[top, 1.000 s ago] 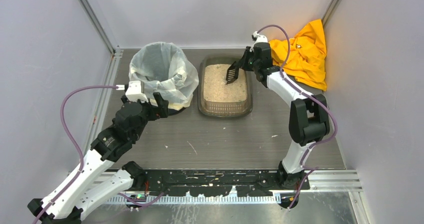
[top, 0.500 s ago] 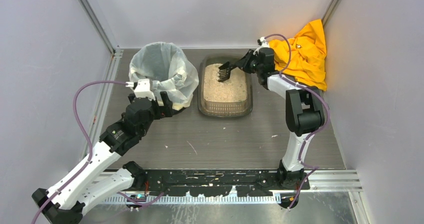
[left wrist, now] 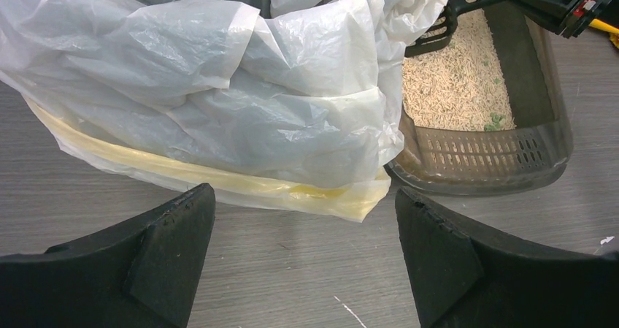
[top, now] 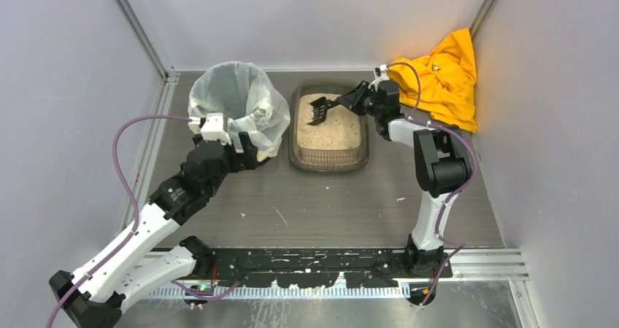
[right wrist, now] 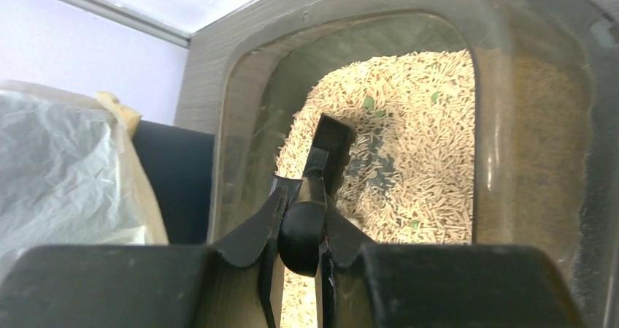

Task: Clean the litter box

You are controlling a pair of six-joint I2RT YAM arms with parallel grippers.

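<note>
The litter box (top: pixel 295 134) is a brown-grey tray of pale granules at the table's middle back; it also shows in the left wrist view (left wrist: pixel 544 94) and the right wrist view (right wrist: pixel 504 123). My right gripper (top: pixel 349 101) is shut on the handle of a small black slotted scoop (top: pixel 319 109), whose head hangs over the litter just left of the box's middle. The scoop also shows in the right wrist view (right wrist: pixel 328 149). My left gripper (top: pixel 241 151) is open and empty, by the near side of the bag-lined round bin (top: pixel 233 109). Green bits lie in the litter.
The bin's white bag (left wrist: pixel 241 101) hangs over its rim, just left of the litter box. A yellow cloth (top: pixel 441 79) lies in the back right corner. Small white scraps (top: pixel 280 215) lie on the grey table. Walls close in left, back and right.
My right gripper has swung the scoop from pointing down into the litter's middle to just left of the box's middle, with the head raised. My left arm has moved closer to the bin.
</note>
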